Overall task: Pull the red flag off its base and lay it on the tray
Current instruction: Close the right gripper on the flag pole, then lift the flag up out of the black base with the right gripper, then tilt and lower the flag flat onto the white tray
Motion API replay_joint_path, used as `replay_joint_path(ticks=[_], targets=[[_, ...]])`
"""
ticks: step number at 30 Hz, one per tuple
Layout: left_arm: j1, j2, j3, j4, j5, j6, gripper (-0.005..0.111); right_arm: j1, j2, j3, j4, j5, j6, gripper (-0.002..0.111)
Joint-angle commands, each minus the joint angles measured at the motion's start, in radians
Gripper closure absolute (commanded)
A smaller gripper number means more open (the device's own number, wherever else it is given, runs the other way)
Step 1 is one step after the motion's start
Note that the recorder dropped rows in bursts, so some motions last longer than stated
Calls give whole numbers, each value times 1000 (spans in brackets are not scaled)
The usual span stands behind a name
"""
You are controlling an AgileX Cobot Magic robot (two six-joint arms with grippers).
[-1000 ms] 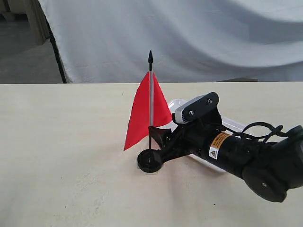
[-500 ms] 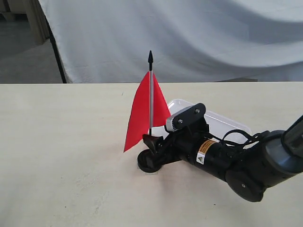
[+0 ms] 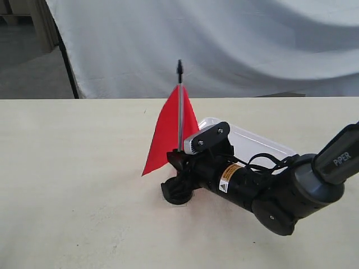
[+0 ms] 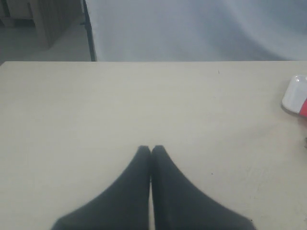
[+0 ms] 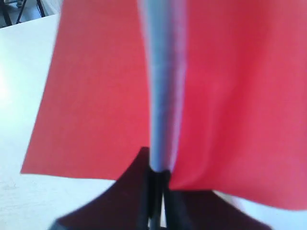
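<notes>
The red flag [image 3: 168, 134] stands upright on its grey pole [image 3: 180, 106], foot in the small black base [image 3: 175, 194] on the table. My right gripper [image 3: 178, 159] is shut on the pole just above the base, below the cloth. In the right wrist view the red cloth [image 5: 96, 96] fills the frame behind the blurred pole [image 5: 163, 96], which the right gripper [image 5: 158, 175] pinches at its lower end. The white tray [image 3: 255, 141] lies behind the right arm, partly hidden by it. My left gripper [image 4: 151, 148] is shut and empty over bare table.
A grey cloth backdrop [image 3: 235, 45] hangs behind the far edge of the beige table [image 3: 73, 168]. In the left wrist view a corner of the tray [image 4: 293, 93] shows at the frame's edge.
The right arm has slid left and lower toward the flag, and its fingers have closed on the pole. The flag now looks slightly blurred and shifted.
</notes>
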Motion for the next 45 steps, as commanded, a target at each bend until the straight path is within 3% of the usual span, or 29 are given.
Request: replay_joint_path(ticks=[1, 5, 12, 19, 28, 37, 45], targets=[[-4, -1, 2, 0, -5, 1, 107, 2, -36, 1, 14, -20, 50, 109], [-4, -1, 2, 0, -5, 1, 107, 5, -136, 1, 3, 67, 50, 109], [-4, -1, 2, 0, -5, 1, 107, -25, -406, 1, 15, 473, -139, 109], [-4, -1, 2, 0, -5, 1, 107, -187, -591, 1, 20, 855, -337, 109], [-4, -1, 2, 0, -5, 1, 107, -359, -604, -1, -10, 1065, -440, 109], [-4, -1, 2, 0, -5, 1, 107, -287, -435, -145, -136, 1346, -429, 109], [-4, -1, 2, 0, -5, 1, 107, -162, -228, -345, -456, 1579, -155, 109]])
